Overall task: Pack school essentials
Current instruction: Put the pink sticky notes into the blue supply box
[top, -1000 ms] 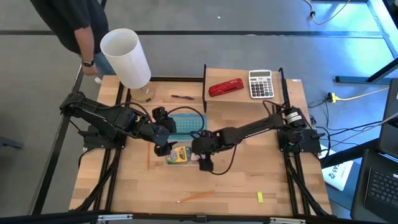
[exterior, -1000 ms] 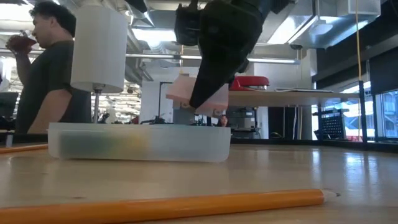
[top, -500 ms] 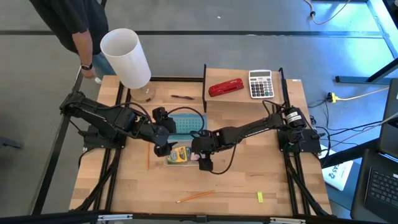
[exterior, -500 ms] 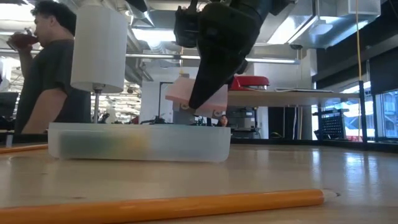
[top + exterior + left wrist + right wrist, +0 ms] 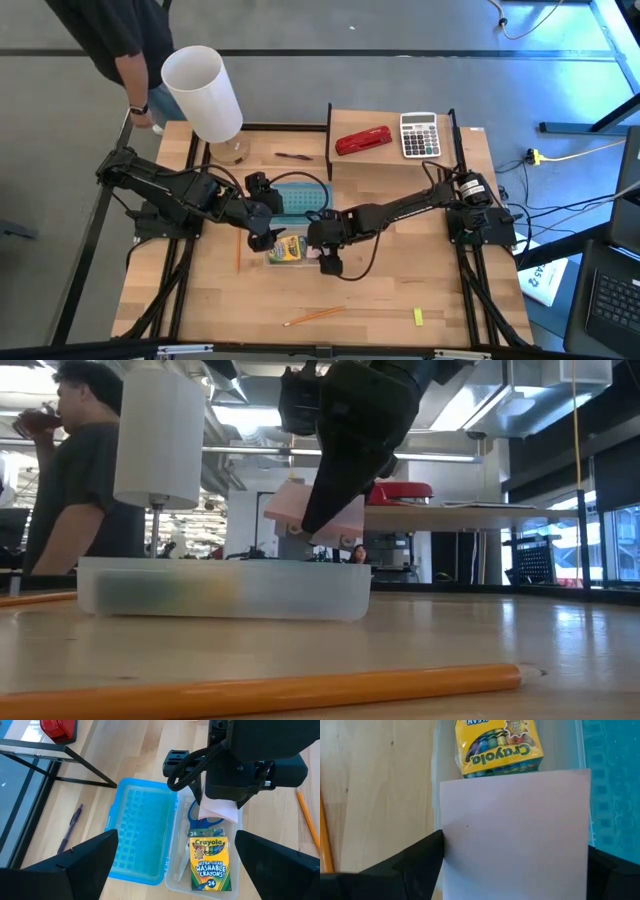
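Directly beneath the right end effector (image 5: 335, 510), which grips the pink sticky-note pad (image 5: 515, 832), the clear case (image 5: 212, 882) holds the crayon box (image 5: 210, 862) and scissors (image 5: 202, 820). Released off-centre, the pad may catch the case rim. Beside it hovers the left end effector (image 5: 262, 238), spread and empty.

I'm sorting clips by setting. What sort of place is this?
Probably a robotics lab or workshop: two arms on a wooden table, bare concrete floor with loose cables, exposed ceiling ducts.
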Robot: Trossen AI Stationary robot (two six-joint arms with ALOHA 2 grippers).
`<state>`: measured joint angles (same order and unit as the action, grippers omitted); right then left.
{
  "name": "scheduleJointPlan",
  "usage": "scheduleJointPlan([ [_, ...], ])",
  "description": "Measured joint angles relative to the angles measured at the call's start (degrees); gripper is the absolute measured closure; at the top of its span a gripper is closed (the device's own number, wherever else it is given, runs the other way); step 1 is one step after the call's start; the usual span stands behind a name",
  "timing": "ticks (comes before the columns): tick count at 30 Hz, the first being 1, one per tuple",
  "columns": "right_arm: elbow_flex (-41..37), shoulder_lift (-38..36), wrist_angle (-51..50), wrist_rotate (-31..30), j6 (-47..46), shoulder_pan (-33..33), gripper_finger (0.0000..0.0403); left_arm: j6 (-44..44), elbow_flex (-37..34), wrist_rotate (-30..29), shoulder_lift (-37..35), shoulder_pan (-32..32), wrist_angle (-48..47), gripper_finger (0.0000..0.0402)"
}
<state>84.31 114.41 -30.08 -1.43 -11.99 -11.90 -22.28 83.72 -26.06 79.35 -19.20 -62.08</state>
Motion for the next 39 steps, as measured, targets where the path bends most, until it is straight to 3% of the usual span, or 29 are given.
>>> scheduleJointPlan([
  [9,0.0,0.0,3.6,0.0,0.3,0.0,0.0076,0.0,0.0,0.0,0.0,0.0,0.0,0.0005],
  [29,-0.3,1.0,1.5,-0.5,-2.3,0.4,0.0075,0.0,0.0,0.0,0.0,0.0,0.1,0.0005],
  [39,-0.3,1.0,1.5,-2.6,-1.4,0.5,0.0025,0.0,0.0,0.0,0.0,0.0,0.0,0.0005],
])
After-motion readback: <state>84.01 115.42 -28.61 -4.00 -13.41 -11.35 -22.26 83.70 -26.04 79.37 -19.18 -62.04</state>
